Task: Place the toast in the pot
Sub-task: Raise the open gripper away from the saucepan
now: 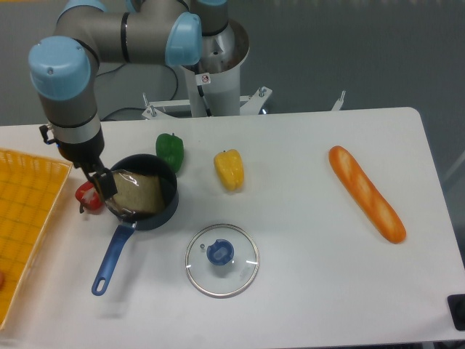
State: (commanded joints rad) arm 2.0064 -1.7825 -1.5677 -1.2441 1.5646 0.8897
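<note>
The toast (137, 193) is seen lying inside the pot (145, 191), tilted a little, its left edge resting near the pot's left rim. The tool (100, 182) is positioned just over that rim, close to the slice; whether its fingers are spread or pressed together cannot be told from this view, though the toast appears to be supported by the pot and not pinched. The placing step is judged essentially done. What is called for next is a clean lift of the tool, without the blue handle (111, 259) or the red pepper (87, 196) just beside the pot being nudged. A green pepper (170, 150), a yellow pepper (229, 169) and a glass lid (221, 259) are set nearby on the table (312, 247).
</note>
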